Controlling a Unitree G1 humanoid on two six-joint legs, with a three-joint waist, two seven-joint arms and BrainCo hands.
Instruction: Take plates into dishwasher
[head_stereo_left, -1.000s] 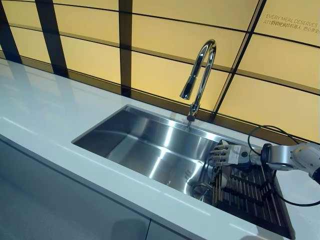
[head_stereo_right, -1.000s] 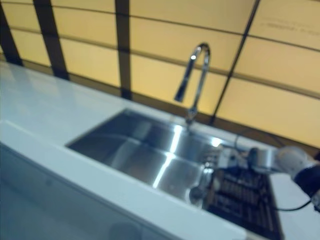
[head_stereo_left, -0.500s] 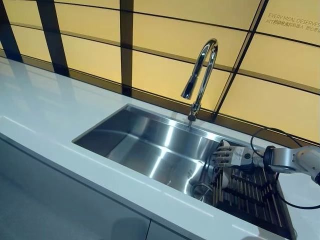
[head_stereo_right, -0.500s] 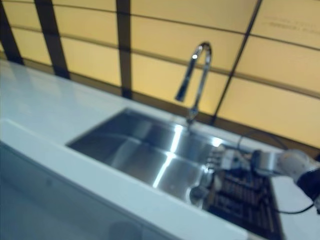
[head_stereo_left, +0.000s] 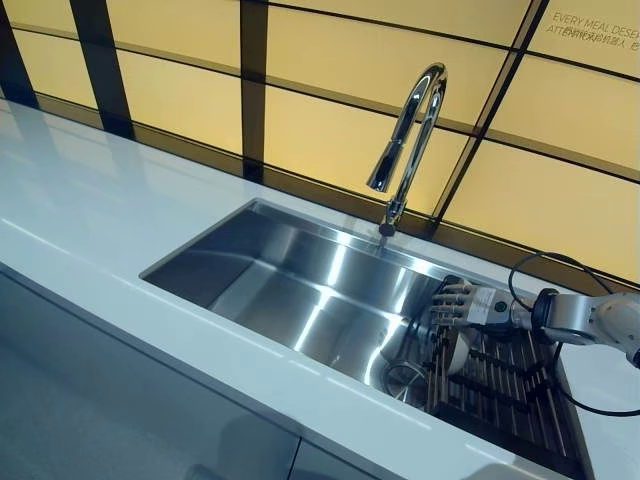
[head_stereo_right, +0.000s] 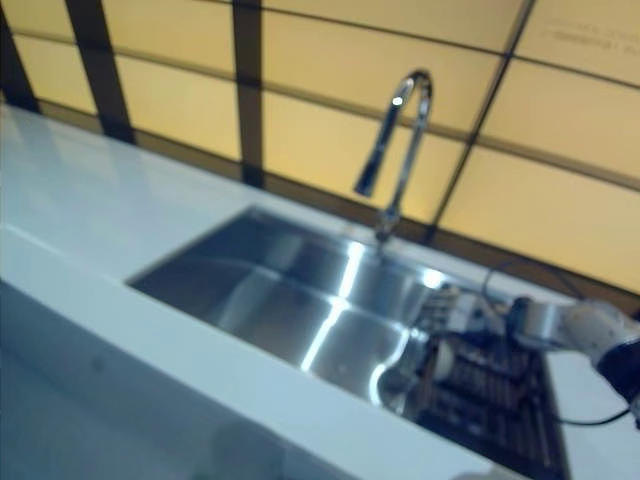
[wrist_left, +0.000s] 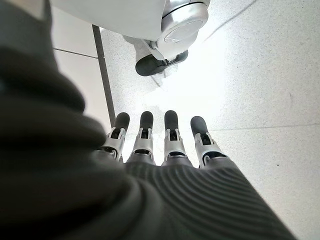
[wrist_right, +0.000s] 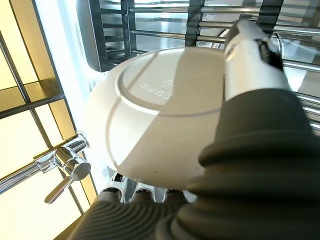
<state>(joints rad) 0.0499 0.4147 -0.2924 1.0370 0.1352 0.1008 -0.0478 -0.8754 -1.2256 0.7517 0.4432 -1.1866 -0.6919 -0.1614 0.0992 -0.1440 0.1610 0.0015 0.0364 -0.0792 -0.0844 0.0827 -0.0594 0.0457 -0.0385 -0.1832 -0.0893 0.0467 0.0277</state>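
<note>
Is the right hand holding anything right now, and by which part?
Not yet: the right hand is closing on the rim of a white plate in the dark rack, thumb across the underside, fingers behind the edge.

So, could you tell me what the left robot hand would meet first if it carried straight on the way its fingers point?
Probably the floor. The left robot hand hangs with straight fingers aimed down at pale speckled flooring, and nothing shows in that line. How far off the floor lies is unclear from this view.
</note>
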